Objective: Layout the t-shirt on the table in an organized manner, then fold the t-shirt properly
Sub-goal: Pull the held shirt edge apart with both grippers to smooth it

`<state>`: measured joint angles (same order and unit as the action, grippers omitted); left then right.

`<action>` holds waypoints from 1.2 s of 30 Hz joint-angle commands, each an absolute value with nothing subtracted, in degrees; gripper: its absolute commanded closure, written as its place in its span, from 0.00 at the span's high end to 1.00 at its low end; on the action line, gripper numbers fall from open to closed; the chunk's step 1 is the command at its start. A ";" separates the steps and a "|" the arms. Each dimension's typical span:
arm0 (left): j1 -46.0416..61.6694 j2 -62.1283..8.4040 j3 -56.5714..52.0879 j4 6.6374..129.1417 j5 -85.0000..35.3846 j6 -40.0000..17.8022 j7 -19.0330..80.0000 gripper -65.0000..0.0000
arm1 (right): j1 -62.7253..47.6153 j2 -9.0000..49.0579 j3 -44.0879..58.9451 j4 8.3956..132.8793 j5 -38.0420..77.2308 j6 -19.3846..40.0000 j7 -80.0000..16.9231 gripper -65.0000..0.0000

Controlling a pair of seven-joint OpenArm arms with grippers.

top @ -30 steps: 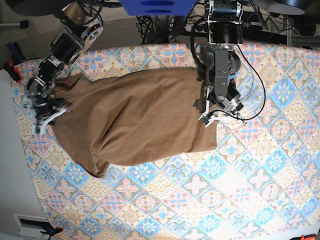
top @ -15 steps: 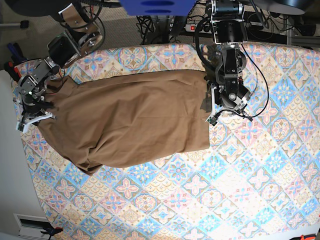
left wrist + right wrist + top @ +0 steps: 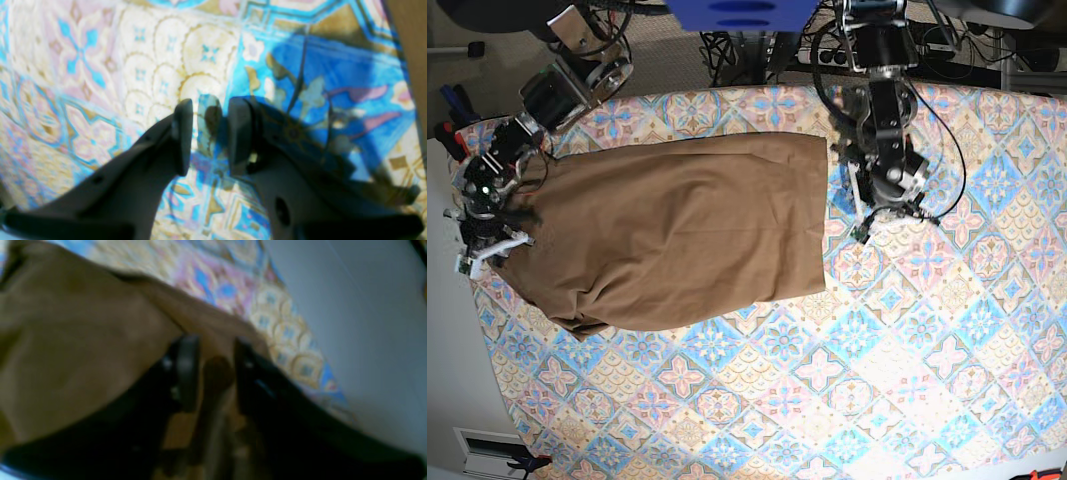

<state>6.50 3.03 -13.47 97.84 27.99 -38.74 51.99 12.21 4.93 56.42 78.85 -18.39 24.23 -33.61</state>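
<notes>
Presently catalogued: one t-shirt (image 3: 677, 235), tan-brown, plain, spread wide across the upper left part of the surface (image 3: 907, 370), wrinkled, with its lower left corner bunched into a rounded fold near the surface's left edge. Its right edge runs fairly straight down from the top; its bottom edge slants. Surface: pastel tile pattern in blue, pink and cream, bare over its right and lower parts. Left gripper (image 3: 206, 133): over bare tiles just beside the shirt's right edge, jaws parted with a clear gap and nothing between them; a strip of brown cloth shows at the far right of the left wrist view, apart from the fingers (image 3: 181, 136). In the base view this gripper (image 3: 867, 228) sits near the shirt's right edge, not on it. Right gripper (image 3: 217, 373): at the shirt's left end, near the surface's edge, jaws apart over the cloth (image 3: 83, 340); the view is blurred, and whether any fabric is pinched cannot be told. In the base view it (image 3: 482, 250) rests at the shirt's far left margin.
</notes>
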 commanded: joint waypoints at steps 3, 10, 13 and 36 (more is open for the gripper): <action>7.34 5.32 -13.67 105.19 28.62 -40.00 55.96 0.28 | 10.24 6.11 56.66 83.74 -17.98 23.87 -30.29 0.39; 12.35 7.69 -8.31 117.23 28.97 -40.00 55.52 0.29 | 7.60 5.93 57.01 92.70 -17.98 23.87 -24.04 0.39; 14.55 6.55 -4.88 117.58 28.88 -40.00 55.43 0.29 | 4.88 5.76 57.01 92.97 -17.98 23.87 -24.04 0.39; 20.44 6.20 -2.42 121.36 12.26 -40.00 51.91 0.29 | 0.40 2.68 57.01 92.79 -18.07 23.87 -24.22 0.39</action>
